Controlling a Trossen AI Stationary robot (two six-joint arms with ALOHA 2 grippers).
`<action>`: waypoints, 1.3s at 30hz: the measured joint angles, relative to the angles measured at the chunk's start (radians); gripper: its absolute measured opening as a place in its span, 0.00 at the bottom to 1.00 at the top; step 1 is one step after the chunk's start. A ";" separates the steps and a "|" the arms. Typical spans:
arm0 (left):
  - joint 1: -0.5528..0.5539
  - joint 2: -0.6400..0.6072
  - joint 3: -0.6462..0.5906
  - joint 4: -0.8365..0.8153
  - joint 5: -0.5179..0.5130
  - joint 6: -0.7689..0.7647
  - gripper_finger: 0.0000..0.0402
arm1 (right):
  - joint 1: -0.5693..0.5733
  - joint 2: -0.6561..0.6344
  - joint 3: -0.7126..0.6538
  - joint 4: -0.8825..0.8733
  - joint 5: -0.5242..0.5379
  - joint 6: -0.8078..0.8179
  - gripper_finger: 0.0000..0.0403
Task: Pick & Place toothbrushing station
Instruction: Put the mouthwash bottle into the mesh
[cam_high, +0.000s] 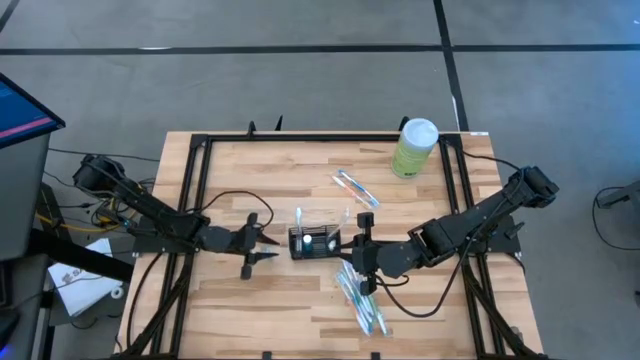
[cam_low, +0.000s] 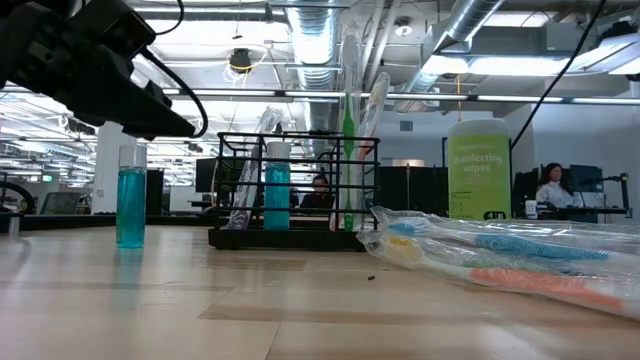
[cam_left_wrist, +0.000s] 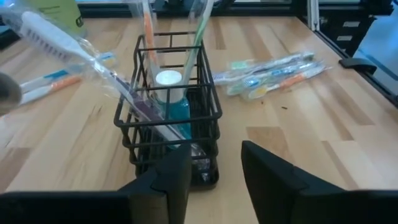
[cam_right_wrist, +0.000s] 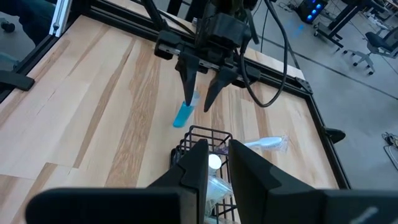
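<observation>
Left end effector (cam_right_wrist: 198, 93) open; low and right wrist views show upright blue bottle (cam_low: 131, 196).

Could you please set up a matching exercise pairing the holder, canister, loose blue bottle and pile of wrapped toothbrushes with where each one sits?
Things:
1. holder
2. canister
3. loose blue bottle
4. toothbrush pile

Places:
A. far right corner of the table
B. lying flat on the table, under the right arm
C. mid-table, between the left gripper and the right gripper
D. standing upright outside the holder, just ahead of the left gripper

Pairs: 1-C, 2-A, 3-D, 4-B
</observation>
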 joint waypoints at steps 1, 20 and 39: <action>0.000 0.000 0.000 0.000 0.003 -0.003 0.36 | 0.000 0.000 0.000 0.000 0.000 0.000 0.13; -0.021 -0.019 -0.093 0.042 0.010 -0.077 0.53 | 0.000 0.000 0.000 -0.009 0.000 0.010 0.13; -0.026 -0.004 -0.159 0.136 0.009 -0.116 0.53 | 0.000 0.000 0.000 -0.008 0.000 0.010 0.13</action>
